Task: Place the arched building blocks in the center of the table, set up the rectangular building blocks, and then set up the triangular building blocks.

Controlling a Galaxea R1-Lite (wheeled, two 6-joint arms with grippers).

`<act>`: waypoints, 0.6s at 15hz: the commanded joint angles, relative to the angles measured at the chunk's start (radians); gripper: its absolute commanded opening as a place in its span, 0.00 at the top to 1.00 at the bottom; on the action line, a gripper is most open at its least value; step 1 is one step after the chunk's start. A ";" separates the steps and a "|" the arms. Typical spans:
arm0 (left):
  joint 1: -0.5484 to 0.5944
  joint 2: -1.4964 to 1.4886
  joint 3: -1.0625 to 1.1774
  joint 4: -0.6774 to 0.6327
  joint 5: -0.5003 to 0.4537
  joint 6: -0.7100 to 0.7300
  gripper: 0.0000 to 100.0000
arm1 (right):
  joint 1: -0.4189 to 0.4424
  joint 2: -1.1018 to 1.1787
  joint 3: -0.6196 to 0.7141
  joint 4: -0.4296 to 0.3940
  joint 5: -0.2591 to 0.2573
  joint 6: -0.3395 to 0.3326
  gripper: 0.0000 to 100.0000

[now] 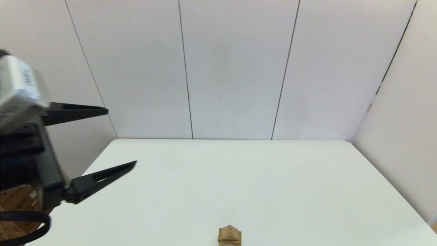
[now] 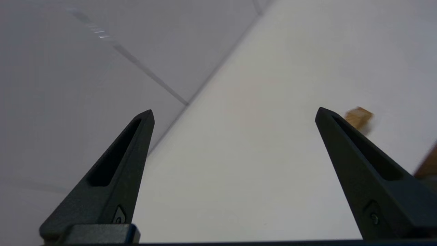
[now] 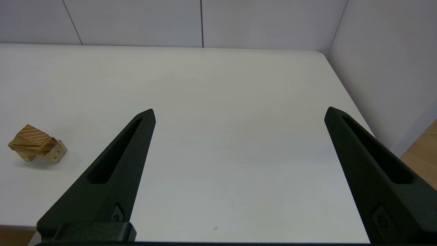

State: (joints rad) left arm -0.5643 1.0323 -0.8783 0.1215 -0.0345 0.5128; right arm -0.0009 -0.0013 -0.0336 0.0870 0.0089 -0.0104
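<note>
A small stack of light-brown wooden blocks stands near the front edge of the white table [image 1: 239, 177]. The triangular block [image 1: 229, 232] lies on top, ridge up. The wood under it [image 1: 229, 242] is cut off by the picture's edge. In the right wrist view the triangular block [image 3: 29, 137] rests on a paler chunky piece [image 3: 57, 152]; I cannot tell the arched block from the rectangular one there. My left gripper [image 1: 121, 137] hangs open and empty, raised over the table's left edge, far from the stack [image 2: 358, 117]. My right gripper [image 3: 239, 112] is open and empty above the table's right part.
White wall panels [image 1: 235, 68] close off the back and right sides of the table. Brown cardboard [image 1: 17, 205] shows below the left arm, beyond the table's left edge. Wooden floor [image 3: 423, 153] lies past the table's right edge.
</note>
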 commanded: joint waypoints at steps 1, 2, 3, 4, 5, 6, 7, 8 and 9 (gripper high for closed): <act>0.251 -0.367 0.162 0.000 0.099 -0.019 0.00 | 0.001 0.001 0.000 0.000 0.000 0.000 0.00; 0.313 -0.431 0.188 0.000 0.094 -0.020 0.00 | 0.001 0.001 0.000 0.000 0.000 0.000 0.00; 0.356 -0.497 0.211 0.001 0.094 -0.023 0.00 | 0.001 0.001 0.000 0.000 0.000 0.000 0.00; 0.403 -0.551 0.239 0.001 0.094 -0.026 0.00 | 0.001 0.001 0.000 0.000 0.000 0.000 0.00; 0.455 -0.620 0.282 0.003 0.094 -0.025 0.00 | 0.001 0.001 0.000 0.000 0.000 0.000 0.00; 0.489 -0.676 0.329 0.007 0.093 -0.020 0.00 | 0.001 0.001 0.000 0.000 0.000 0.000 0.00; 0.515 -0.739 0.377 0.009 0.088 -0.020 0.00 | 0.001 0.001 0.000 0.000 0.000 0.000 0.00; 0.537 -0.779 0.412 0.009 0.090 -0.020 0.00 | 0.001 0.001 0.000 0.000 0.000 0.000 0.00; 0.560 -0.815 0.432 0.009 0.088 -0.026 0.00 | -0.001 0.001 0.000 0.000 0.000 0.000 0.00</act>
State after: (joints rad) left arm -0.0700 0.3594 -0.5204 0.1279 0.0551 0.4877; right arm -0.0004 -0.0013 -0.0336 0.0866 0.0089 -0.0100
